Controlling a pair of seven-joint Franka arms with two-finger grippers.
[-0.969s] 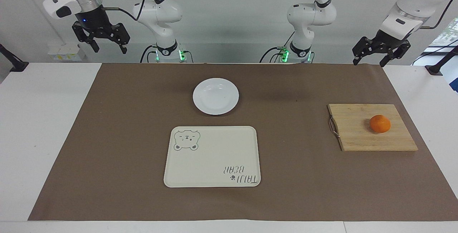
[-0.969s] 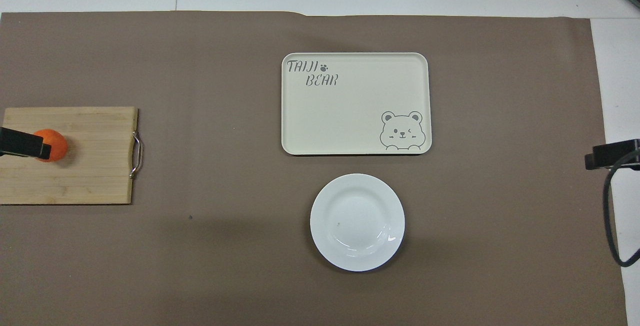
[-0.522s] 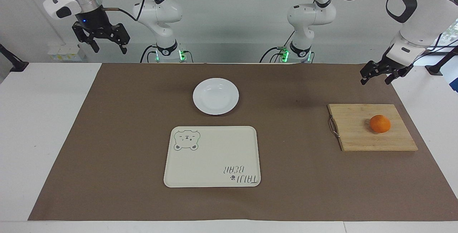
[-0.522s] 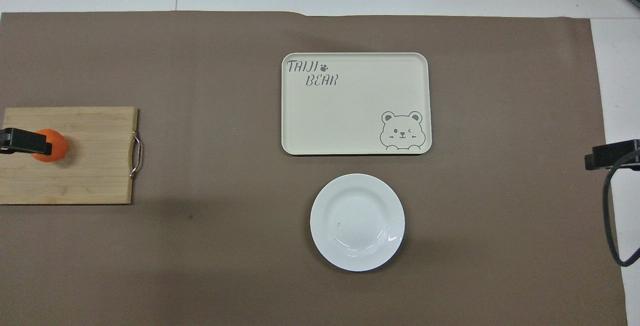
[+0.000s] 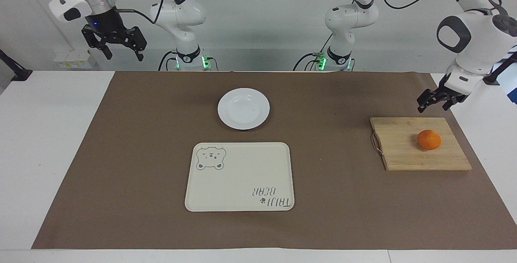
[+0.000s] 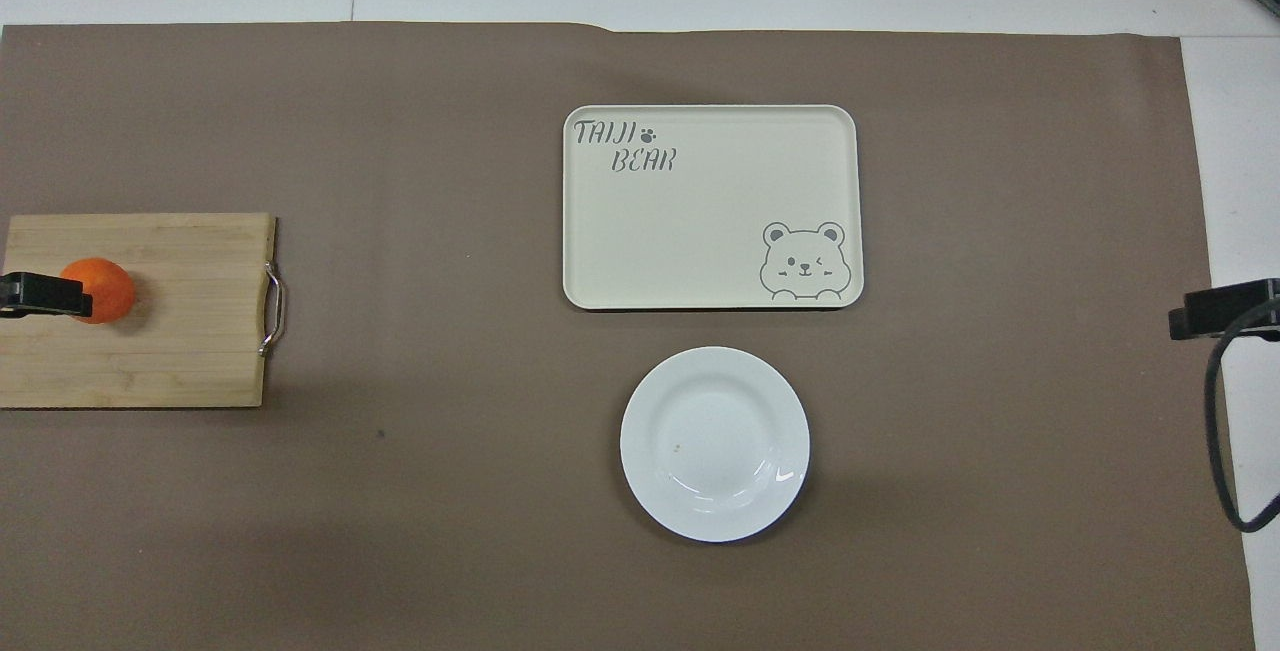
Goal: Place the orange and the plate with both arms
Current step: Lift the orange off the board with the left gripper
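Brown-covered surface (image 5: 121, 154). Cream tray (image 5: 240, 176) lettered "TAIJI BEAR", centre. White plate (image 5: 243, 108) just robot-side of tray. Board (image 5: 404, 146) toward left arm's end from tray, carrying orange (image 5: 428, 139). Left hand (image 5: 436, 101) over board, spread. Right hand (image 5: 117, 47) raised, waiting, spread.

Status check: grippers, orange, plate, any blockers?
Left gripper open, empty, above the cutting board. Right gripper open, waiting high at its own end. Orange on board, plate untouched beside tray. Nothing blocking.
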